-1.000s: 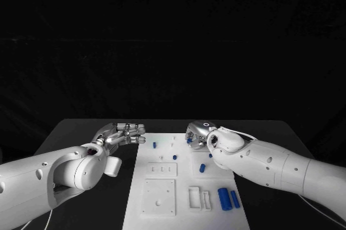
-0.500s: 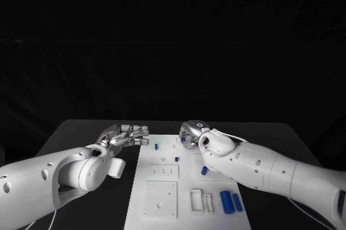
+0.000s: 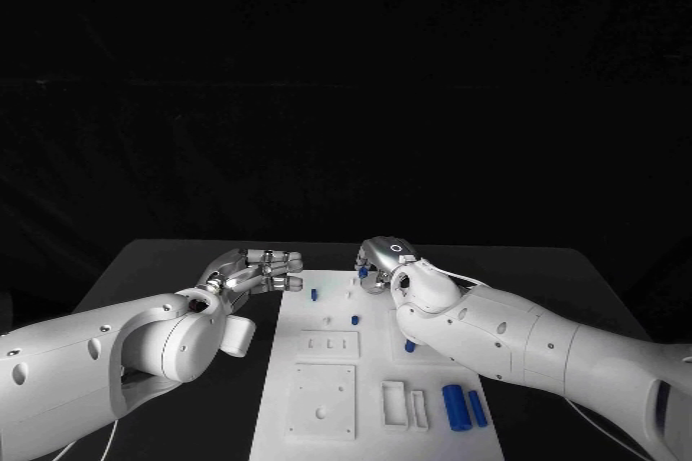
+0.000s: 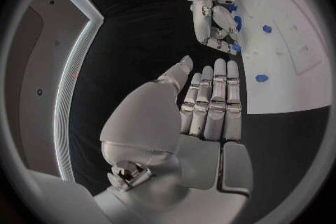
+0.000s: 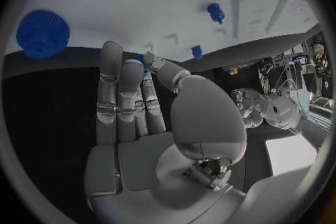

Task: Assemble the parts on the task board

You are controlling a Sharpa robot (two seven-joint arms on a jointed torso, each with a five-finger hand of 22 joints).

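White and flat, the task board (image 3: 378,381) runs down the middle of the black table (image 3: 159,261). At its near end two long blue cylinders (image 3: 462,408) lie side by side, just beside a pair of raised white slot frames (image 3: 401,404), with a square white block (image 3: 320,399) to their left. Farther up sits a smaller white block (image 3: 329,343), and past it small blue parts stand apart on the board: one (image 3: 358,320) near the middle, one (image 3: 315,294) closer to the far left corner, and another (image 3: 410,346) half hidden by the right forearm.

The right arm crosses much of the board's right side. The right hand (image 3: 384,264) is down at the far right corner, fingers straight and together with the thumb crooked toward a small blue part (image 5: 148,60); whether it grips that piece cannot be told. A blue gear (image 5: 42,33) lies on the board beyond its fingertips.

The left hand (image 3: 257,269) is just off the board's far left edge, fingers extended and close together, holding nothing.
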